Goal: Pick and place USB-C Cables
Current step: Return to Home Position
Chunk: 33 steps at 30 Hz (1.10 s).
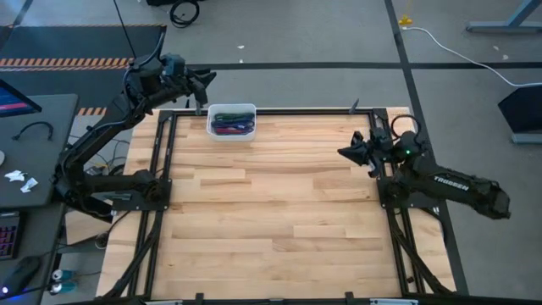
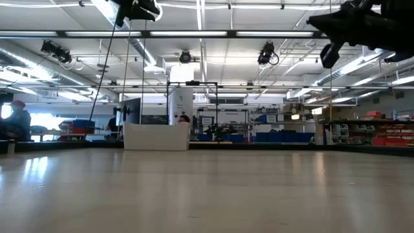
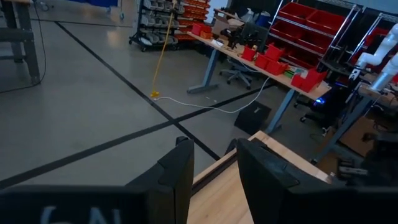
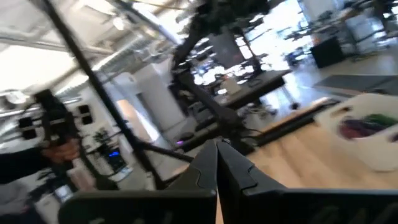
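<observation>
The USB-C cables (image 1: 229, 125), purple, green and dark strips, lie in a white bin (image 1: 231, 111). The bin stands on the wooden table left of the middle of its far edge. My left gripper (image 1: 207, 80) hangs high over the far left corner, just left of the bin. It is open, and the left wrist view shows nothing between its fingers (image 3: 177, 177). My right gripper (image 1: 343, 152) hovers at the table's right side, pointing toward the bin and shut on nothing. In the right wrist view the bin (image 4: 373, 149) and its cables (image 4: 357, 127) show beyond its closed fingertips (image 4: 217, 163).
Black frame rails (image 1: 161, 169) run along the table's left and right sides and its far edge. A dark desk (image 1: 34, 144) with small items stands left of the table. A white cable (image 1: 457, 51) lies on the floor beyond the far edge. Bare wood (image 1: 271, 212) spans the table's middle and near part.
</observation>
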Available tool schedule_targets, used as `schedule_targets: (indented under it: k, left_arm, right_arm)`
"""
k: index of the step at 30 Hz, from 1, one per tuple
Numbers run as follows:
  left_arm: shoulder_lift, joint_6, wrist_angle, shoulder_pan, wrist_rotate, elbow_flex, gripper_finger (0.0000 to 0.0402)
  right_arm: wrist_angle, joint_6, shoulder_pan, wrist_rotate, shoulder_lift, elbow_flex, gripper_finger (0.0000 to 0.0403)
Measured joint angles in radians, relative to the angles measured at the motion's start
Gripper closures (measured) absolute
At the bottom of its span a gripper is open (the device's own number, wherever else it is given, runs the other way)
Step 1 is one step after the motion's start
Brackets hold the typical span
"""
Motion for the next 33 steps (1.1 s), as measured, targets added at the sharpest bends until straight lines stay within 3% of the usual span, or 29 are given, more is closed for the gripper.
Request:
schedule_targets:
  k: [6,10,20,27,33]
  left_arm:
    - [0.0,-0.007,0.0,0.0,0.0,0.0,0.0274]
    - [0.0,-0.007,0.0,0.0,0.0,0.0,0.0274]
    - [0.0,-0.007,-0.033,0.0,0.0,0.0,0.0274]
    - [0.0,-0.001,-0.053,0.0,0.0,0.0,0.0274]
    - [0.0,0.002,-0.052,0.006,0.0,0.0,0.0274]
  right_arm:
    - [-0.055,-0.027,0.2,0.068,-0.001,0.0,0.0402]
    - [-0.074,-0.051,0.269,0.077,-0.012,-0.025,0.0402]
    - [-0.126,-0.033,0.277,0.255,-0.149,-0.143,0.0403]
    - [-0.348,-0.082,0.277,0.529,-0.218,-0.13,0.0403]
    - [-0.524,-0.108,0.277,0.561,-0.246,-0.13,0.0403]
